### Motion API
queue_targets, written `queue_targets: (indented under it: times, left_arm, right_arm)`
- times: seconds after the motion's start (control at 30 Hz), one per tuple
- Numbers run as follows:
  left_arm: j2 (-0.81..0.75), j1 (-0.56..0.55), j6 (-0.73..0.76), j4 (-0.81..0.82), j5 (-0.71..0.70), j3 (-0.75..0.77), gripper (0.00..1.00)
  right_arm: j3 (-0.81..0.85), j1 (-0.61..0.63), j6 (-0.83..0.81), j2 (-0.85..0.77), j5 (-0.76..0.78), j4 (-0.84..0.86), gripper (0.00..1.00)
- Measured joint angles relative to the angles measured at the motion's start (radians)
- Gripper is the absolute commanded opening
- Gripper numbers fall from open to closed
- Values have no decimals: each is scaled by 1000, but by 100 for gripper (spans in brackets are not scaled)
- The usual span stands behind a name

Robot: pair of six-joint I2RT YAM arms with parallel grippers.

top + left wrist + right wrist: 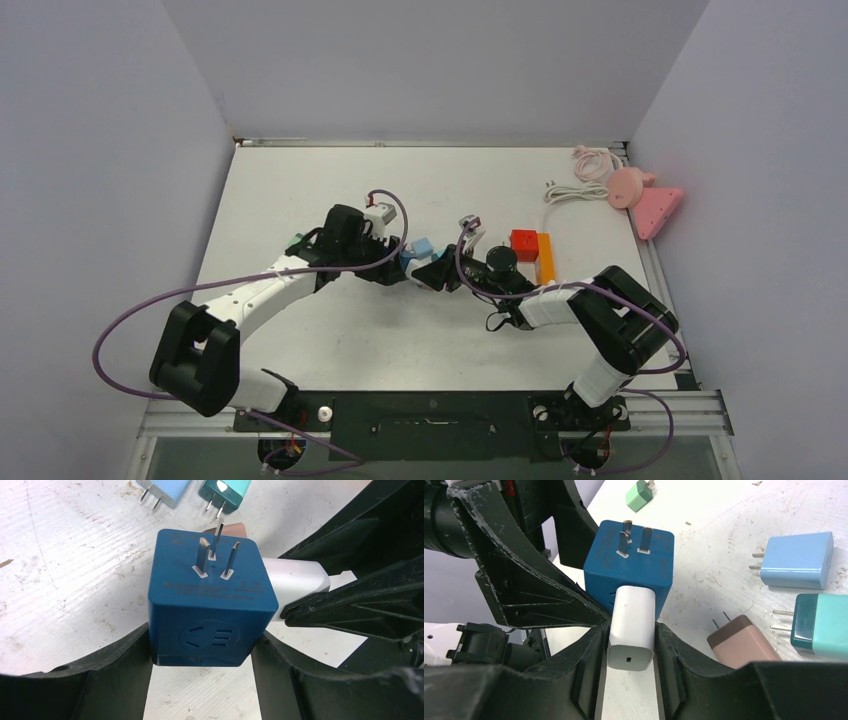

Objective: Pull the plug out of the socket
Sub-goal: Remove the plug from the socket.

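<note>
i have my left gripper [202,665] about half open and clamped on the 2 side faces of the blue socket cube [210,605], which sits between its fingertips with its 3 metal prongs turned up toward the wrist camera. my right gripper [630,647] is closed down tight on the white plug [630,622], which is pinched between both fingers with its far end against the cube's side face, just ahead of the fingertips. to the right of that hand, on the table [724,525], lie a light blue charger [796,560], a teal charger [819,622] and a brown charger [744,642], with a green charger [640,494] farther ahead beyond the cube.
</note>
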Motion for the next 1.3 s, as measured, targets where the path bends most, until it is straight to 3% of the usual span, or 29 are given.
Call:
queue_targets:
  times: [0.37,0.63,1.3]
  left_arm:
    - [0,-84,46,-71,-172,16,0]
    - [0,-101,64,-82,-208,25,0]
    - [-32,-5,61,-19,-4,1,0]
  right_arm:
    - [1,43,-32,0,47,-65,5]
    - [3,50,-43,0,58,-68,5]
    - [8,12,-35,-17,7,-22,5]
